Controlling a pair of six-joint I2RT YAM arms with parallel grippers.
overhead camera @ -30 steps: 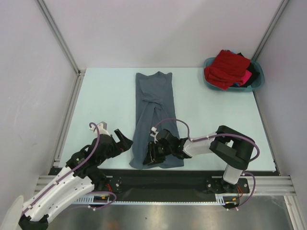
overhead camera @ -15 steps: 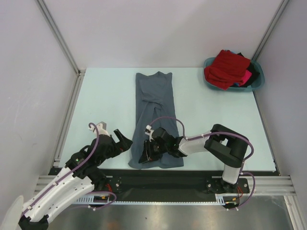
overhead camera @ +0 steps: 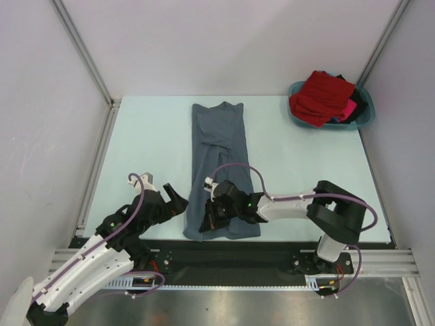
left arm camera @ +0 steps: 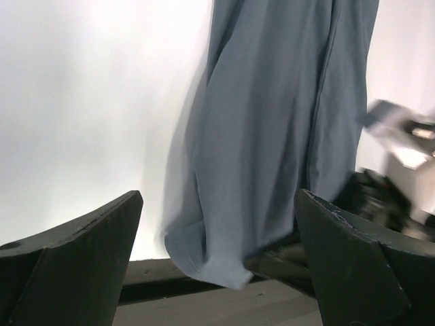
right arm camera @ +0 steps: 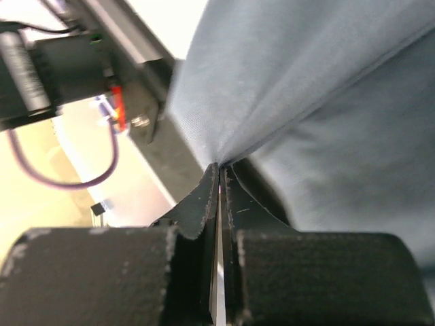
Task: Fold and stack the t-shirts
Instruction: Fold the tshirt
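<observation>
Pale table (overhead camera: 149,149): one grey t-shirt (overhead camera: 217,139), right gripper (overhead camera: 209,220) clamped on its hem; left gripper (overhead camera: 178,200) spread

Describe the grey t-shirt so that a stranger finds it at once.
On the pale table, the grey t-shirt is the long strip running down the middle to the near edge. It lies out alone; the red shirts are heaped in the teal basin.

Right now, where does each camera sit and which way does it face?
Top external: above and behind the bases, looking down on the table; left arm and right arm show.
Left wrist: low, facing the grey t-shirt at its hem; open left gripper frames it.
Right wrist: at the cloth, facing the near rail; right gripper shut on it.
Shared: both wrist views show that t-shirt.
</observation>
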